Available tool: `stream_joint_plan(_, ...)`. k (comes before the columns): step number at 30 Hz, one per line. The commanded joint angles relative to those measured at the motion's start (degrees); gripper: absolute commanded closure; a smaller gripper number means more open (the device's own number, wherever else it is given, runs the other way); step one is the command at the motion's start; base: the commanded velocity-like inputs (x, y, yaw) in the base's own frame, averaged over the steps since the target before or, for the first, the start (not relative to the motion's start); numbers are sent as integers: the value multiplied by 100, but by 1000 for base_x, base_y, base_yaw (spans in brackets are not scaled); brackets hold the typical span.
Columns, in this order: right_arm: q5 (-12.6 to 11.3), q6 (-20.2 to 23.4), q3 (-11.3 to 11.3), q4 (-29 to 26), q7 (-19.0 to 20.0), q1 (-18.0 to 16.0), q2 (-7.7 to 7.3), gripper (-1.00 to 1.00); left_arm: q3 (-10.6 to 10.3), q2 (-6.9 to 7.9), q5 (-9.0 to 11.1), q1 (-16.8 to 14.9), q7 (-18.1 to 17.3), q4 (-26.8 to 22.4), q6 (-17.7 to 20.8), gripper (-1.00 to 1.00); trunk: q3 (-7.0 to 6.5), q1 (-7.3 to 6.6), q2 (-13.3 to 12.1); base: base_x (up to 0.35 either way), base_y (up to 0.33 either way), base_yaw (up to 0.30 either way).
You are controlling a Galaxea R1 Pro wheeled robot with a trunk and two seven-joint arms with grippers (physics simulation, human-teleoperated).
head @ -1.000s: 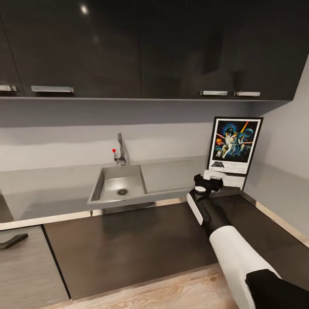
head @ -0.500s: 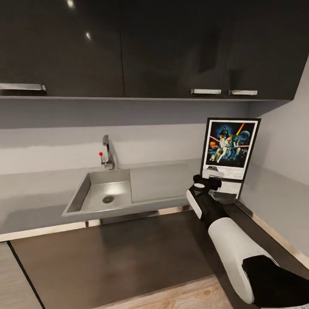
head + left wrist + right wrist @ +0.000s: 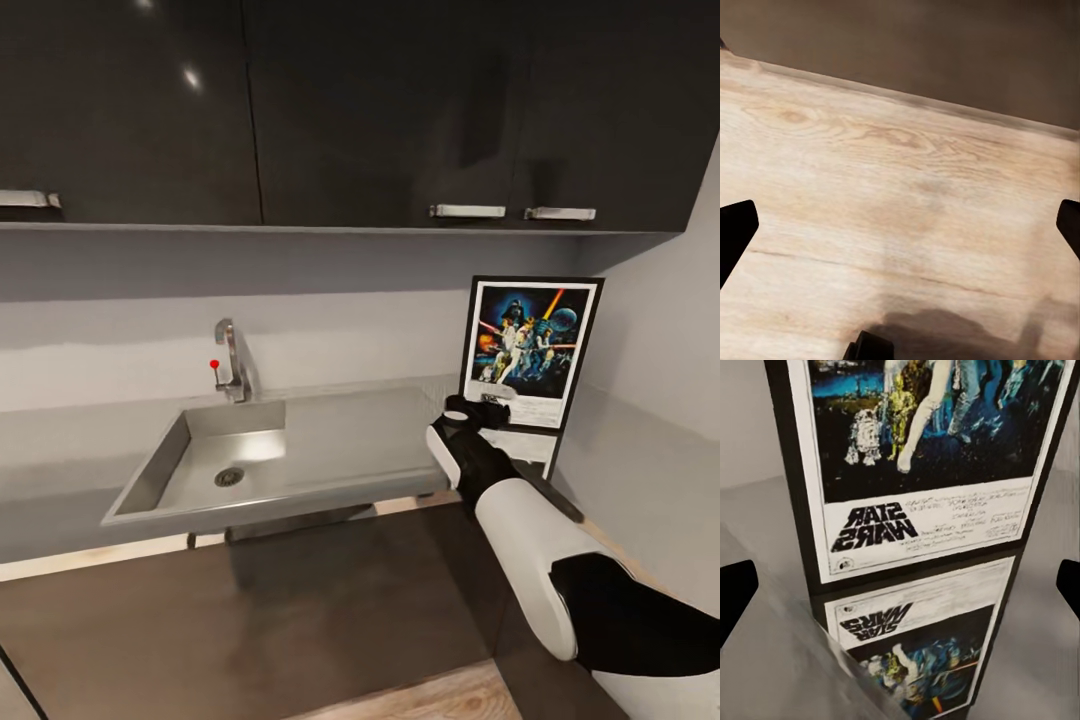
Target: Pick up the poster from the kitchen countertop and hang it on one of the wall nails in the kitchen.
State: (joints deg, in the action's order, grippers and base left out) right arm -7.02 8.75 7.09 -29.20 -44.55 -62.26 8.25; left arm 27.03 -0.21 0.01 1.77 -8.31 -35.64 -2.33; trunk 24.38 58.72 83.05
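Right, I've got the poster (image 3: pixel 531 352) standing upright at the back corner of the kitchen countertop (image 3: pixel 380 430), leaning on the pale grey wall, well off to the side of the sink (image 3: pixel 200 470) away from the tap. Black frame, white border, dark blue art; its mirror image shows on the glossy worktop just below it.

My right gripper (image 3: pixel 478 412) is stretched out over the countertop, right at the poster's lower left corner, between the sink and the poster. From the head camera I cannot tell if it touches the frame. In the right wrist view the poster (image 3: pixel 922 465) sits straight ahead between the two dark fingertips (image 3: pixel 735 600), which show far out at either edge, so that gripper (image 3: pixel 900 592) is spread wide with nothing in it.

My left gripper (image 3: pixel 900 232) looks down at light wood floor (image 3: pixel 900 172); fingertips (image 3: pixel 733 236) again far out at both edges, so spread wide, nothing held.

The chrome tap (image 3: pixel 229 362) with a red knob stands behind the sink. Dark glossy wall cabinets (image 3: pixel 360 110) hang above the countertop, with metal handles along their lower edge. Dark base units (image 3: pixel 300 610) run under the worktop, wood floor below them.
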Motion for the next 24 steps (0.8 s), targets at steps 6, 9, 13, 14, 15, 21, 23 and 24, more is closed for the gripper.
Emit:
stream_joint_plan(6,-359,-267,54,10,-444,-19,36,-100,65,-5,-1,-1,-39,-4,6,-100,5,0,3,111,79,0)
stream_joint_plan(9,-431,-325,59,12,-506,-22,42,-100,78,-5,-1,-1,-39,-4,17,-100,5,0,3,174,144,0)
stream_joint_plan(13,-457,-354,63,11,-529,-22,44,-100,88,-5,-1,-1,-39,-4,21,-100,5,0,3,65,54,0)
stream_joint_plan(14,-459,-358,62,11,-531,-21,44,-100,89,-5,-1,-1,-39,-3,21,-100,5,0,3,36,23,0)
stream_joint_plan(15,-462,-383,63,11,-533,-18,44,-100,92,-5,-1,-1,-39,0,22,-100,5,0,3,98,15,0)
stream_joint_plan(21,-468,-483,66,21,-536,-14,45,-100,489,3,-1,-1,-39,189,19,-100,5,0,3,187,36,0)
stream_joint_plan(23,-470,-496,70,33,-537,-14,47,-100,690,3,-1,-1,-39,260,16,-100,5,0,3,71,14,0)
stream_joint_plan(24,-471,-498,71,36,-537,-12,47,-100,720,2,-1,-1,-39,272,15,-100,5,0,3,45,9,0)
